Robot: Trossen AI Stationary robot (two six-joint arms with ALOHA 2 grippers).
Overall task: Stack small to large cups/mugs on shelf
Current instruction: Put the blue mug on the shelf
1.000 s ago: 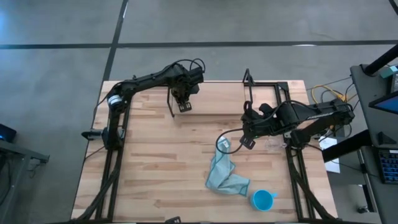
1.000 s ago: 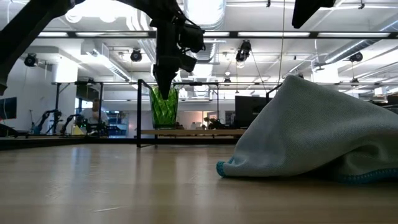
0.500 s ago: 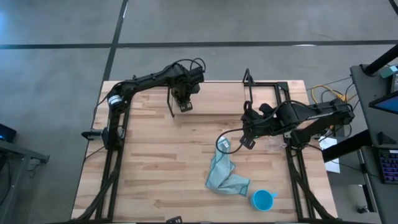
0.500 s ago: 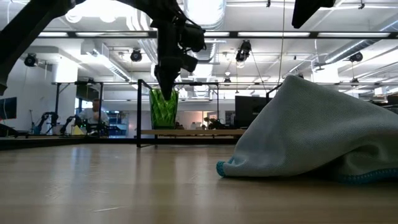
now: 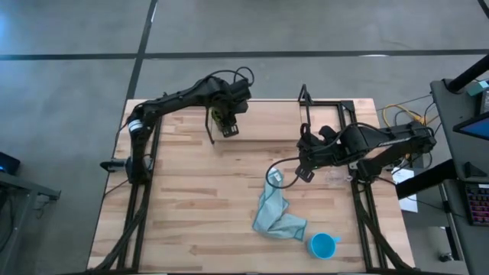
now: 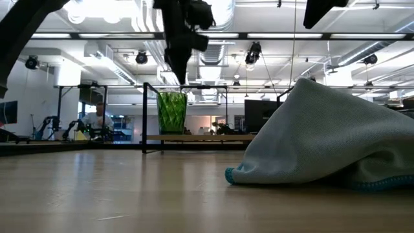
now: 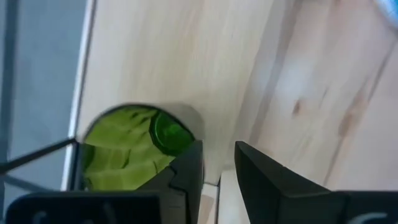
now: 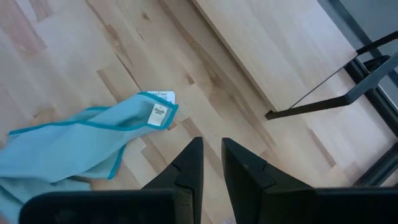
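The dark green cup [image 6: 171, 113] stands upright on its base at the left end of the shelf [image 6: 200, 137]; it also shows from above in the left wrist view [image 7: 124, 149]. My left gripper [image 6: 178, 72] hangs just above the cup's rim, open and empty. It shows in the high view [image 5: 227, 126] at the shelf's left upright. My right gripper [image 5: 303, 175] is shut and empty over the table's right middle. Next to it a small ring [image 5: 275, 178] may be the clear cup. The bright blue cup [image 5: 323, 245] stands near the front right.
A light blue cloth [image 5: 275, 218] lies crumpled between my right gripper and the blue cup, and fills the right of the low view [image 6: 323, 136]. The shelf board [image 8: 273, 56] and its right upright [image 8: 336, 93] lie beyond my right gripper.
My left gripper has gone up, from reaching into the green cup's mouth to hanging clear above its rim. The green cup stays upright on the shelf.
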